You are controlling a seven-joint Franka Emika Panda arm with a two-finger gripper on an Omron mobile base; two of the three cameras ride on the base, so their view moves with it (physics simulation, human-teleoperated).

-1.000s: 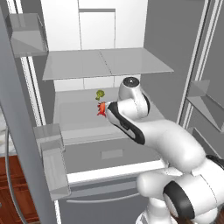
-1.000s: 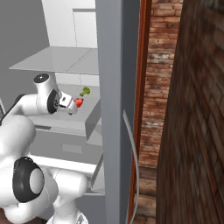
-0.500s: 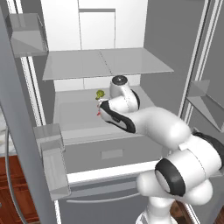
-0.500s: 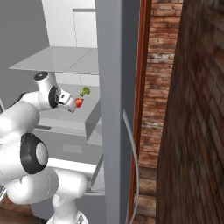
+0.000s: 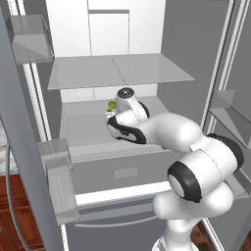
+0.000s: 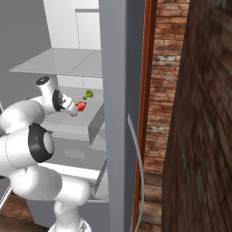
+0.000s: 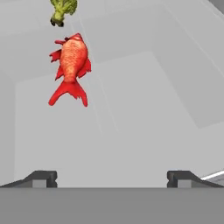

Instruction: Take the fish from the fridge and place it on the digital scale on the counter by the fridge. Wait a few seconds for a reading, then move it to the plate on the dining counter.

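Your claw (image 7: 112, 177) stands wide open and holds nothing, reaching into the fridge (image 5: 132, 29) just short of the fish (image 7: 70, 68). The fish lies on the white shelf (image 7: 144, 127) ahead of the fingertips, its forked tail toward you, with a small green broccoli piece (image 7: 62, 10) just beyond its head.

No readable text, label, brand, number or sign is showing anywhere on the fridge (image 5: 147, 29), its shelves or the brick wall (image 6: 170, 68) beside it.
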